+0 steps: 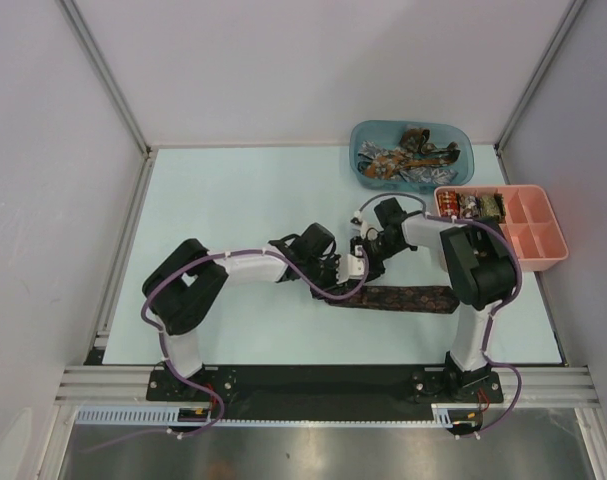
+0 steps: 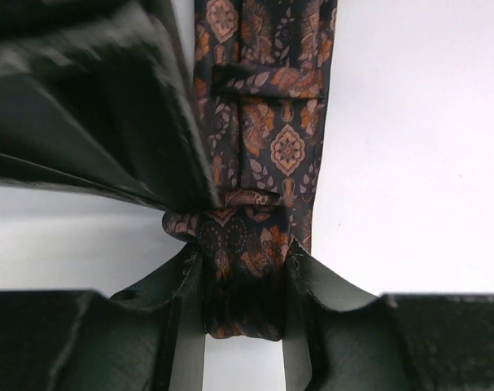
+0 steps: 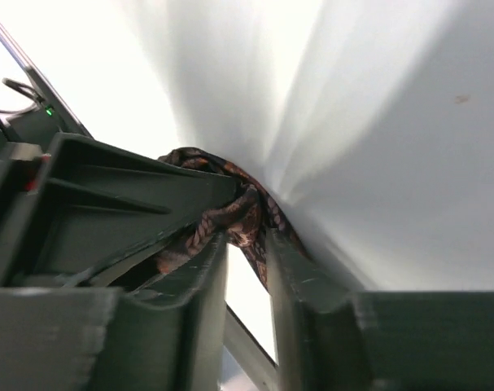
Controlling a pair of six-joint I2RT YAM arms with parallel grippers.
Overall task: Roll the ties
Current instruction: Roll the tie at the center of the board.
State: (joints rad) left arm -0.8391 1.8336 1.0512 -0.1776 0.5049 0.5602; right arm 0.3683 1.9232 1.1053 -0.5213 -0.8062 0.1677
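A dark brown tie [image 1: 413,298] with an orange pattern lies flat across the near middle of the table, its left end lifted. My left gripper [image 1: 345,268] is shut on that end. In the left wrist view the fabric [image 2: 267,122] is bunched between the fingers of the left gripper [image 2: 242,273]. My right gripper [image 1: 371,248] comes in from the right, close against the left one. In the right wrist view the right gripper [image 3: 247,236] is opening around a fold of the same tie [image 3: 230,213]. More ties [image 1: 408,160] lie tangled in the blue tub.
The blue tub [image 1: 463,150] stands at the back right. A pink compartment tray [image 1: 528,240] beside it holds rolled ties in its far-left cells. Frame posts and white walls close in the table on three sides.
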